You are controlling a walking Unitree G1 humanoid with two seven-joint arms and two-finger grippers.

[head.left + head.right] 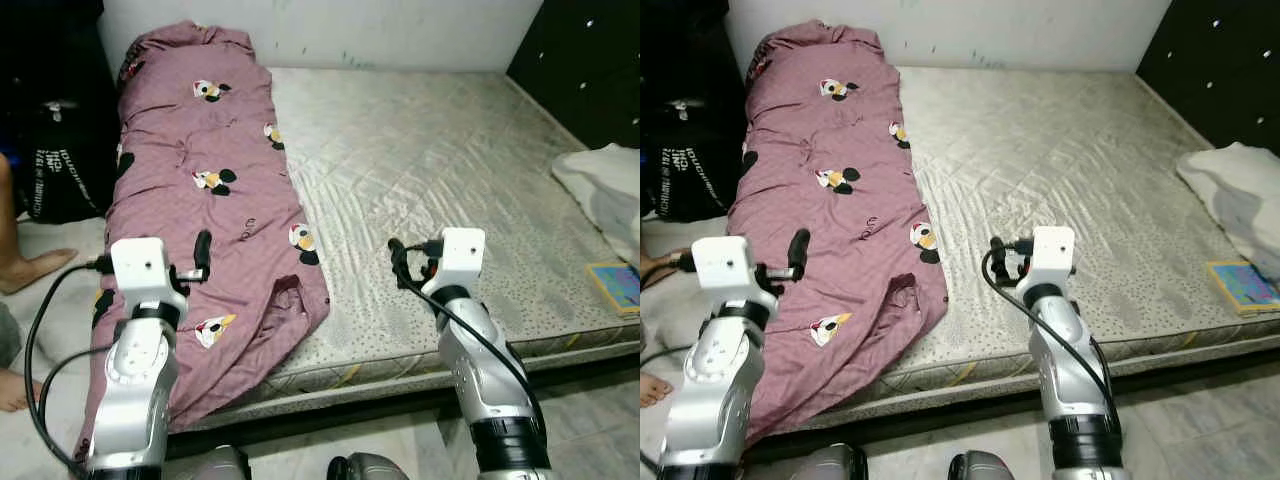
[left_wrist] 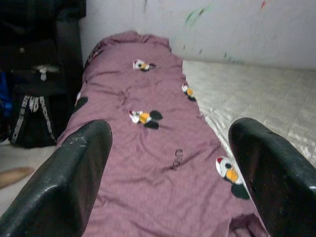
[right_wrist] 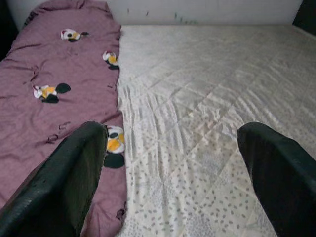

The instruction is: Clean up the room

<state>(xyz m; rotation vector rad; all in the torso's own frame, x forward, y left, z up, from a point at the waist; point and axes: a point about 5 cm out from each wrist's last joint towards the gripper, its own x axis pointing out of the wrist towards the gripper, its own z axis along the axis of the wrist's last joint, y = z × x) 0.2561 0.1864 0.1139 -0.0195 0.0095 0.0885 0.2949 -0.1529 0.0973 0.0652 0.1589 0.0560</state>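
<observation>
In front of you lies a bare quilted mattress (image 1: 440, 170) on a low bed base, pushed against a white wall (image 1: 400, 30). Along its left side stretches a mauve blanket (image 1: 200, 200) printed with cartoon mice, running from the wall end down to the near edge, where its lower corner droops over the mattress side toward the floor tiles (image 1: 400, 440).

Your left gripper (image 1: 203, 255) hovers above the near part of the blanket; in the left wrist view its 2 black fingers (image 2: 69, 182) stand wide apart, with nothing between them but the blanket below. Your right gripper (image 1: 398, 262) hangs over the bare mattress just beside the blanket's right edge; in the right wrist view its fingers (image 3: 69, 182) are likewise spread wide, empty, framing the seam where blanket meets mattress.

At the far right of the mattress you have a crumpled white cloth (image 1: 605, 190), and near it, at the mattress edge, a flat colourful book (image 1: 618, 285). A black panel (image 1: 590, 60) with small studs stands behind that corner.

To the left, off the mattress, a black bag (image 1: 55, 150) with white lettering sits by the wall, and a person's bare foot (image 1: 30, 270) rests on the floor beside it.
</observation>
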